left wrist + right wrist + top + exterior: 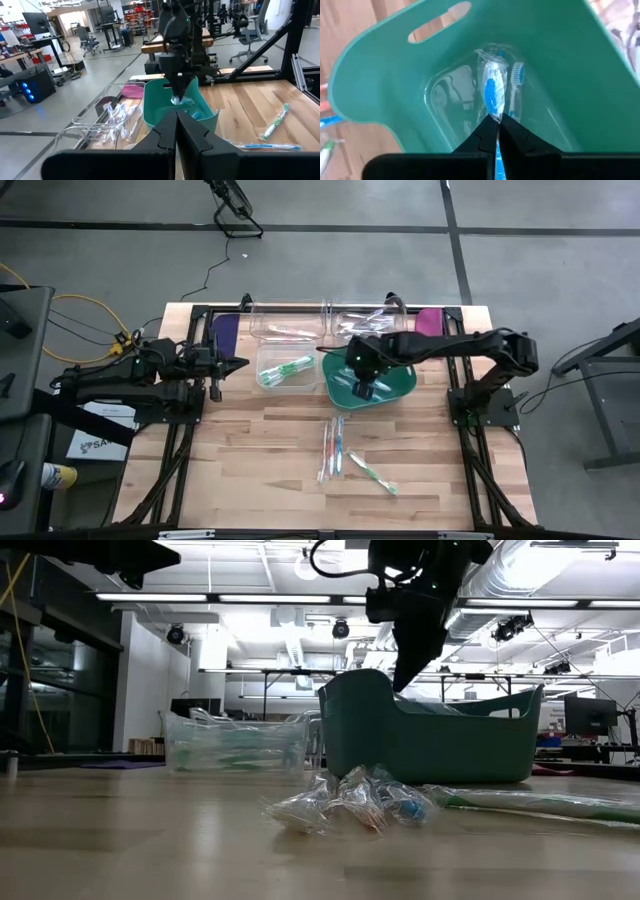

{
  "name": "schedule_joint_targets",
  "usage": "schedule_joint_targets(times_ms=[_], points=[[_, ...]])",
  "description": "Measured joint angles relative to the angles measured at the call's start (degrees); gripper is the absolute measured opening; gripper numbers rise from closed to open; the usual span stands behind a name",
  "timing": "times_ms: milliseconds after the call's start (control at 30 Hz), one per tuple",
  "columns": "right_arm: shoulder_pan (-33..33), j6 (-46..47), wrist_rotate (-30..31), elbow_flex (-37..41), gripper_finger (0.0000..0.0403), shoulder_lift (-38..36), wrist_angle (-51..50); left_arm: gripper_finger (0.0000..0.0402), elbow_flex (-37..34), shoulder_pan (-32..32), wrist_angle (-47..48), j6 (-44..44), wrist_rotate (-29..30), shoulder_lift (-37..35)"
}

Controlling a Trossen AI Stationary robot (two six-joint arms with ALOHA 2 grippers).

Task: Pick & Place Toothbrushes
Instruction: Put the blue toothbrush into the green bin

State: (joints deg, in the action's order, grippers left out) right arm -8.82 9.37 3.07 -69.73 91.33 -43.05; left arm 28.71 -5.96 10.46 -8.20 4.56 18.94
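Right pincer inside teal bin, clamped on a wrapped blue toothbrush; another wrapped brush lying beside it; left pincer closed and empty, hovering near worktop edge; more toothbrushes loose on the wood in front of the bin.

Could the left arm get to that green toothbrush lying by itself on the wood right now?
Probably yes: the green toothbrush lies in the open, nothing over it. But the left gripper is shut and well away.
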Motion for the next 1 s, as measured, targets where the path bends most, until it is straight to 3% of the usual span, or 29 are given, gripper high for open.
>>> schedule_joint_targets(times_ms=[267,533,767,1000], points=[[0.2,2.3,0.4,0.0,0.0079,0.0,-0.3,0.0003,0.0,0.0,0.4,0.0,0.0,0.0],[1.0,13.8,-1.4,0.0,0.0161,-0.4,-0.2,0.0003,0.0,0.0,1.5,0.0,-0.2,0.0],[2.1,33.9,-12.9,0.0,0.0171,-0.9,0.0,0.0003,0.0,0.0,3.4,1.0,-0.2,0.0],[9.3,39.7,-17.4,0.0,0.0171,-0.9,0.0,0.0003,0.0,0.0,3.4,1.0,-0.1,0.0]])
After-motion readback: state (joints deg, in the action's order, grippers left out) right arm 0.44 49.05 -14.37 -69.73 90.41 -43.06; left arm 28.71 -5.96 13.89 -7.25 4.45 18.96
